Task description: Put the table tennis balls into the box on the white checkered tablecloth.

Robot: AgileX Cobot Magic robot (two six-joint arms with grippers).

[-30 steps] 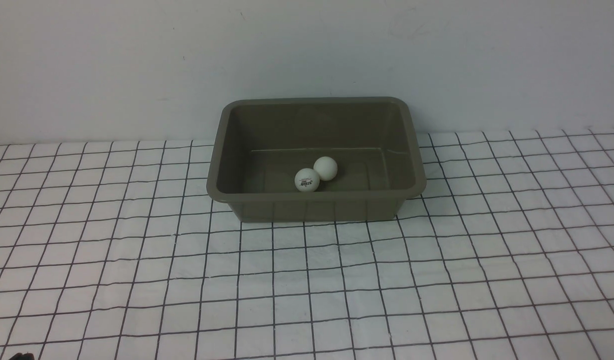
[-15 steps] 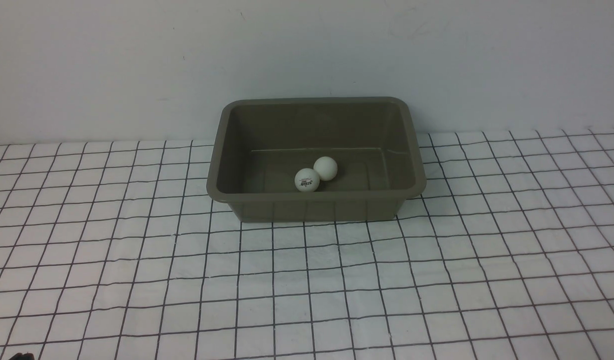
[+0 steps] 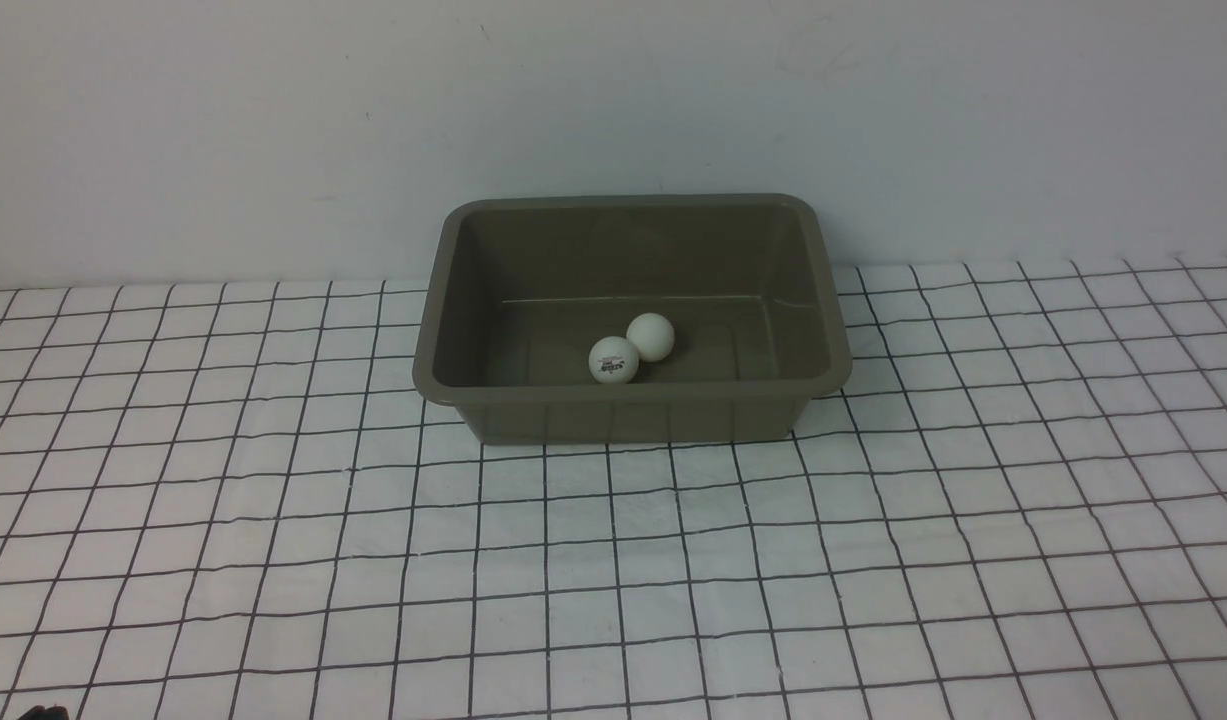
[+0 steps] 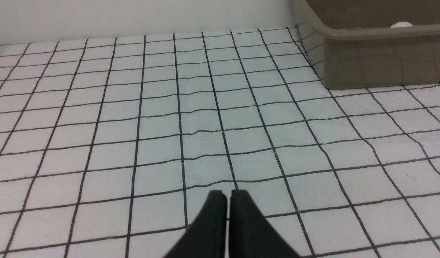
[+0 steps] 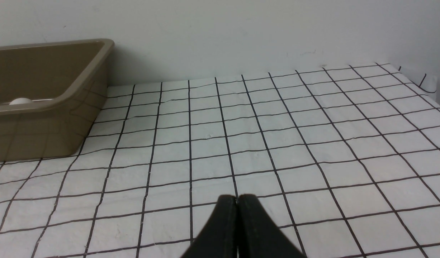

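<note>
The olive-green box point(image 3: 443, 375) stands at the back of the white checkered tablecloth point(image 3: 613, 580), against the wall. Two white table tennis balls lie touching on its floor near the front wall: one with dark logo text point(image 3: 614, 360) and a plain one point(image 3: 650, 337). My left gripper point(image 4: 228, 193) is shut and empty, low over the cloth, with the box point(image 4: 367, 68) ahead of it and a ball top point(image 4: 401, 24) showing over the rim. My right gripper point(image 5: 237, 197) is shut and empty over the cloth, the box point(image 5: 44, 125) and a ball top point(image 5: 20, 101) off to one side.
A plain white wall rises right behind the box. The cloth's far right edge point(image 5: 426, 80) shows in the right wrist view. A small dark part point(image 3: 43, 712) sits at the bottom left corner of the front view.
</note>
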